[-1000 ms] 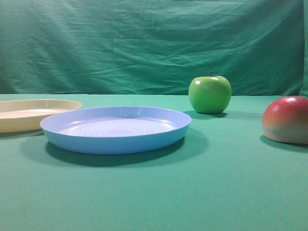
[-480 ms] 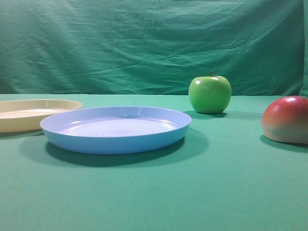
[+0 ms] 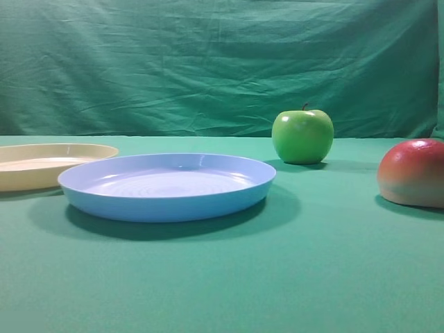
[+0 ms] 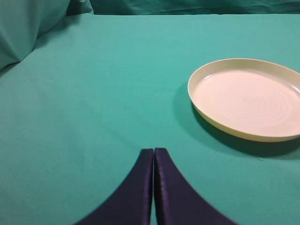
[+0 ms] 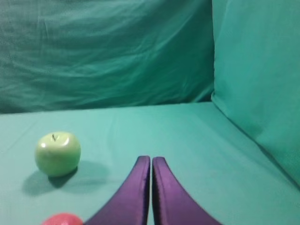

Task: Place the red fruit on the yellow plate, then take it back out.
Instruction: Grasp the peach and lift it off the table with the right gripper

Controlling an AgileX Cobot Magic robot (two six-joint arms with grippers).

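**Fruit on cloth, both plates bare**

Fruit (image 3: 414, 171) sits on the cloth (image 3: 312, 277) at 3 o'clock, cut by the frame edge. Yellow plate (image 4: 247, 99) and blue plate (image 3: 166, 186) hold nothing. Left gripper (image 4: 153, 152) and right gripper (image 5: 151, 160) are closed, gripping nothing. Apple (image 3: 302, 136) stands at 1 o'clock.

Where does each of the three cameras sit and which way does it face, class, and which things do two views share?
Exterior high: low, near table level, facing the green backdrop across the blue plate; no robot parts show.
Left wrist: above the shut left gripper, looking down over the table at the yellow plate.
Right wrist: behind the shut right gripper, facing the backdrop, with the green apple and the red fruit.
Shared: exterior and right wrist both show apple and red fruit; exterior and left wrist, the yellow plate.
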